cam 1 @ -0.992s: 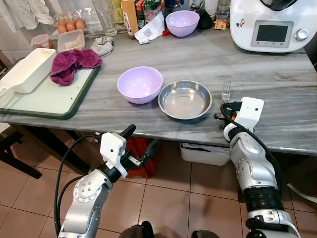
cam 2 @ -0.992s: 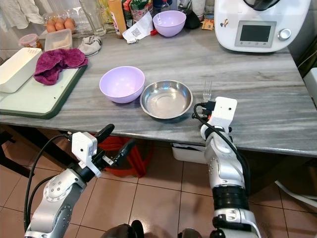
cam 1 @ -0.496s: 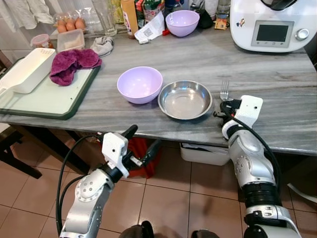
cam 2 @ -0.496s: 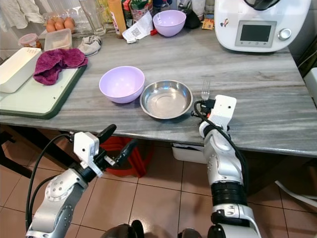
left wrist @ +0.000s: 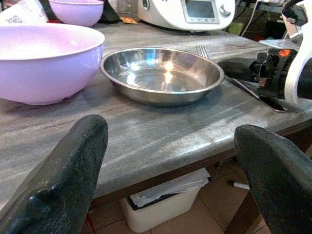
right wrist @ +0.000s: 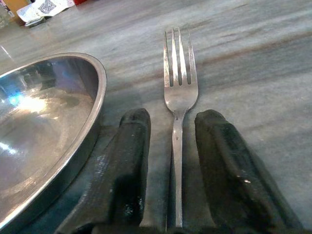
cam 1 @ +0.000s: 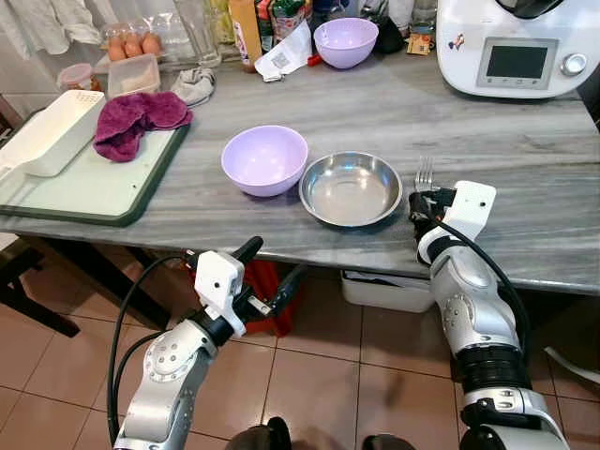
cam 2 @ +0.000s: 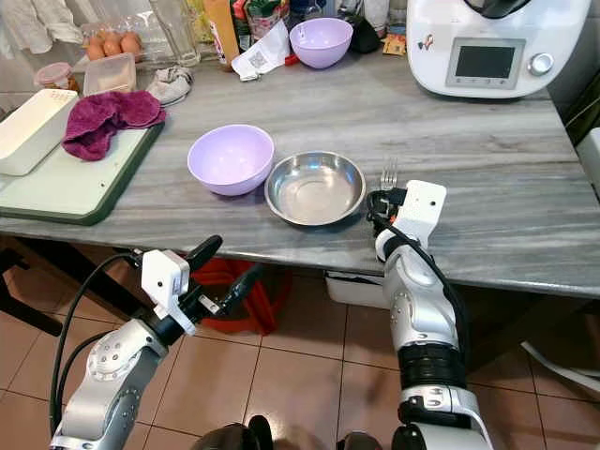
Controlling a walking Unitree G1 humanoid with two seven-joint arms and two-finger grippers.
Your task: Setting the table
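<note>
Right gripper (right wrist: 173, 161) w/ fork (right wrist: 179, 92) has barely moved vs 1 s ago. Fork lies flat on counter (cam 1: 525, 169), handle between the fingers, narrow gap each side, not clamped. Left gripper (left wrist: 170, 161) wide open, empty, in front of counter edge.

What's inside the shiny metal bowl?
Nothing: the metal bowl is bare inside, with just light glinting off its bottom. The fork lies on the table beside it, between the right hand's fingers.
</note>
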